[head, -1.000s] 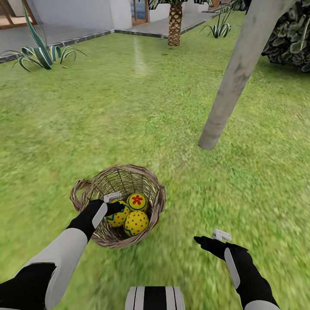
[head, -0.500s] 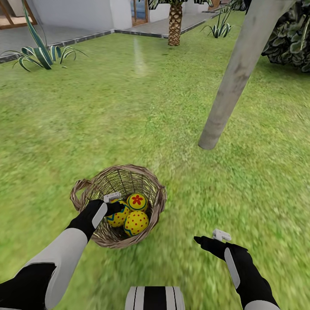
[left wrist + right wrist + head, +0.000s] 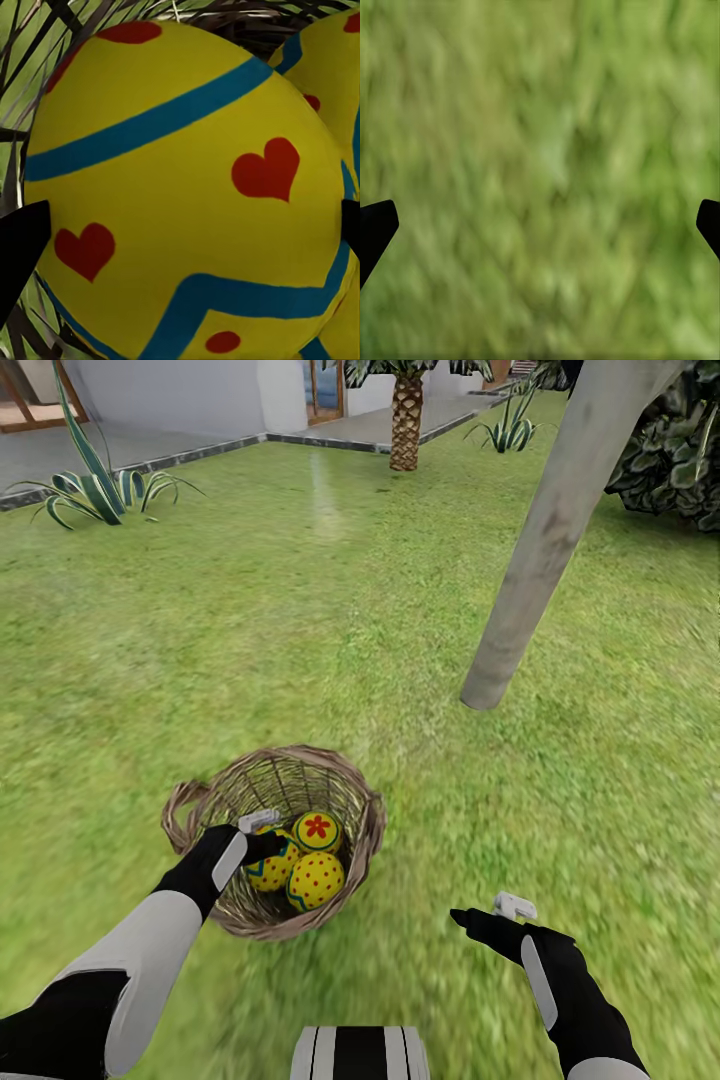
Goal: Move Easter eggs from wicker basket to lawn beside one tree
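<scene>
The brown wicker basket [image 3: 300, 753] stands on the lawn [image 3: 300, 610] and holds all three yellow Easter eggs: one with a red flower [image 3: 318, 828], one with red dots [image 3: 317, 880] and one with blue zigzags [image 3: 270, 871]. My left gripper [image 3: 268, 842] reaches into the basket, open, right against the zigzag egg. In the left wrist view that egg [image 3: 187, 150], with red hearts and blue bands, sits between the black fingertips [image 3: 19, 247]. My right gripper [image 3: 482, 913] hovers open over bare grass [image 3: 540, 150]. The tree's pale grey trunk [image 3: 540, 550] rises just beyond the basket, to its right.
Dark speckled foliage [image 3: 675, 455] hangs at the far right. A palm with a scaly brown trunk [image 3: 406, 420] and spiky plants [image 3: 95, 490] line the grey paved patio [image 3: 180, 435] at the back. Open grass lies around the trunk's base [image 3: 485, 695].
The whole picture has shifted down by a few pixels, so the camera moved slightly. Both grippers and the eggs stay where they were.
</scene>
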{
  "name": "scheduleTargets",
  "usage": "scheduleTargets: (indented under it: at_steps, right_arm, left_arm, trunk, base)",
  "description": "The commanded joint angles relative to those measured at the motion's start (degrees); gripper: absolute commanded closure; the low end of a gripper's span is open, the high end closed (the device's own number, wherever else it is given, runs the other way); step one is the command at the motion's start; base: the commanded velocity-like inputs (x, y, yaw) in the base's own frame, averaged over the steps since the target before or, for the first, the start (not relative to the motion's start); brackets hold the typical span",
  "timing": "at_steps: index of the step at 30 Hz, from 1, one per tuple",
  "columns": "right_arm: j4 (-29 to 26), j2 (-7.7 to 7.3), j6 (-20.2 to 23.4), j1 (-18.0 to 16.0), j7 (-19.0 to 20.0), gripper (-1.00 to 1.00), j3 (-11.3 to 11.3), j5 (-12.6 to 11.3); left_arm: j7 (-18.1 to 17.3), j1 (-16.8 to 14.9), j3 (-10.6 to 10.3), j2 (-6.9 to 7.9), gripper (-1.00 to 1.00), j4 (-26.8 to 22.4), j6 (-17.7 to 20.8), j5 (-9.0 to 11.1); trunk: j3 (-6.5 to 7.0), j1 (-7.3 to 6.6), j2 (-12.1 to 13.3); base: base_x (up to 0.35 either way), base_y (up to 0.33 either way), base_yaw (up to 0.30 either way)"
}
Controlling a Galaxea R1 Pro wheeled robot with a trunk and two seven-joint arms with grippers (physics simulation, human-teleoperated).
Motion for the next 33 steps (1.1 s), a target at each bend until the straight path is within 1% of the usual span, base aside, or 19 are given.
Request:
scheduleTargets:
  at_steps: [1, 3, 7, 10, 21, 23, 27, 29, 33]
  right_arm:
    - [-0.07, 0.06, 0.35, -0.03, 0.10, -1.00, -0.21, -0.36]
    - [-0.07, 0.07, 0.36, -0.03, 0.10, -1.00, -0.21, -0.36]
    - [-0.07, 0.06, 0.35, -0.03, 0.10, -1.00, -0.21, -0.36]
    - [-0.07, 0.06, 0.36, -0.03, 0.10, -1.00, -0.21, -0.36]
    - [-0.07, 0.06, 0.35, -0.03, 0.10, -1.00, -0.21, -0.36]
    - [-0.07, 0.06, 0.36, -0.03, 0.10, -1.00, -0.21, -0.36]
    - [-0.07, 0.06, 0.35, -0.03, 0.10, -1.00, -0.21, -0.36]
    - [-0.07, 0.06, 0.36, -0.03, 0.10, -1.00, -0.21, -0.36]
    - [-0.07, 0.06, 0.36, -0.03, 0.10, -1.00, -0.21, -0.36]
  left_arm:
    - [0.42, 0.00, 0.16, -0.04, 1.00, -0.07, 0.61, 0.35]
    - [0.37, 0.00, 0.12, -0.03, 1.00, -0.07, 0.95, 0.36]
    - [0.33, 0.00, 0.10, -0.03, 1.00, -0.07, 1.06, 0.35]
    - [0.33, 0.00, 0.10, -0.02, 1.00, -0.07, 1.09, 0.35]
    - [0.33, 0.00, 0.10, -0.02, 1.00, -0.07, 1.08, 0.35]
    - [0.33, 0.00, 0.10, -0.02, 1.00, -0.07, 1.09, 0.35]
    - [0.33, 0.00, 0.10, -0.02, 1.00, -0.07, 1.11, 0.35]
    - [0.33, 0.00, 0.10, -0.02, 1.00, -0.07, 1.10, 0.35]
    - [0.33, 0.00, 0.10, -0.02, 1.00, -0.07, 1.11, 0.35]
  trunk:
    - [-0.04, -0.01, -0.01]
    - [0.40, -0.06, 0.01]
    - [0.40, -0.06, 0.01]
    - [1.07, -0.14, 0.05]
    - [1.29, -0.16, 0.07]
    - [1.73, -0.22, 0.09]
    - [1.73, -0.22, 0.09]
    - [2.17, -0.27, 0.12]
    - [2.17, -0.27, 0.12]
  base:
    - [0.000, 0.000, 0.000]
    - [0.000, 0.000, 0.000]
    - [0.000, 0.000, 0.000]
    - [0.000, 0.000, 0.000]
    - [0.000, 0.000, 0.000]
    - [0.000, 0.000, 0.000]
    - [0.000, 0.000, 0.000]
    - [0.000, 0.000, 0.000]
    - [0.000, 0.000, 0.000]
